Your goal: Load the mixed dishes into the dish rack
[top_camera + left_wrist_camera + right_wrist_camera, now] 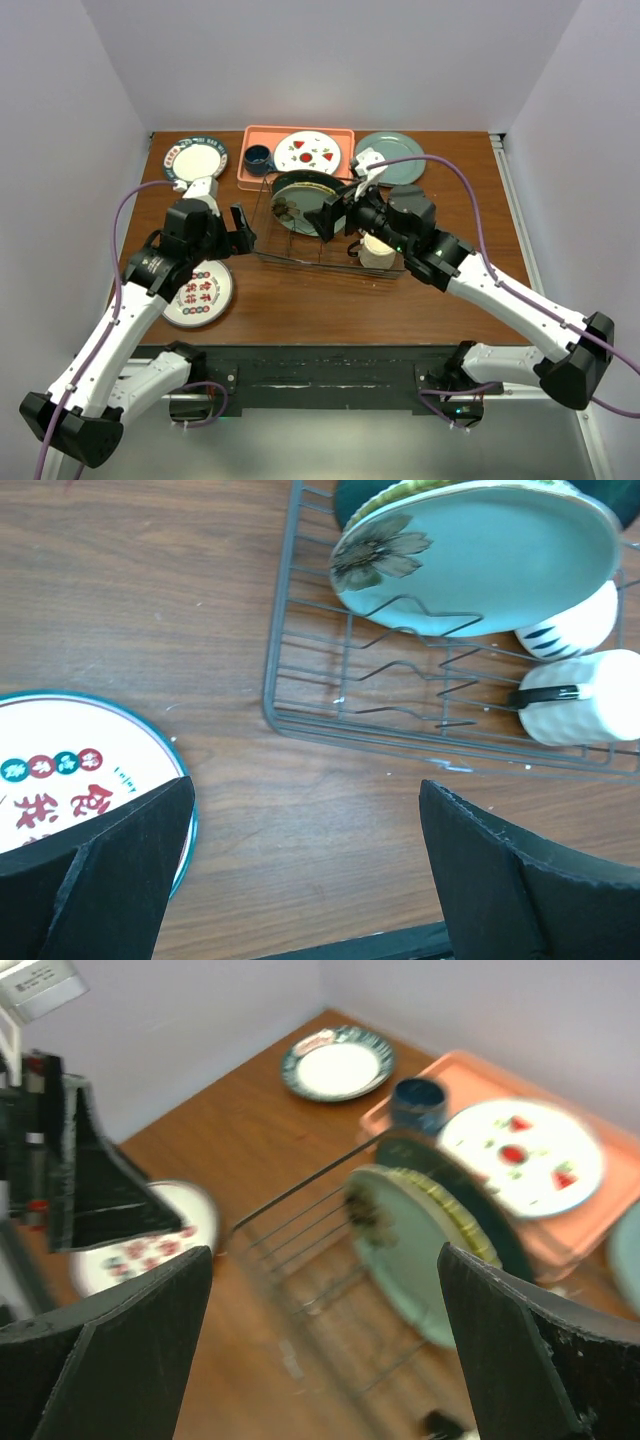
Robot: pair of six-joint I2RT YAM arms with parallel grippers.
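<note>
Already the dish rack (pixel 390 695) holds plates (pixel 480 560) and cups (pixel 590 710); left fingers (pixel 110 870) and right fingers (pixel 530 1350) gape wide.

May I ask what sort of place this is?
Likely a robot test booth, not a kitchen: plain white walls box in a wooden table holding a dish rack and plates.

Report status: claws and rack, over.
Left claw open, empty. Right claw open, empty. Dish rack holds plates, two cups. Green-rimmed plate outside, far left; nothing blocking.
</note>
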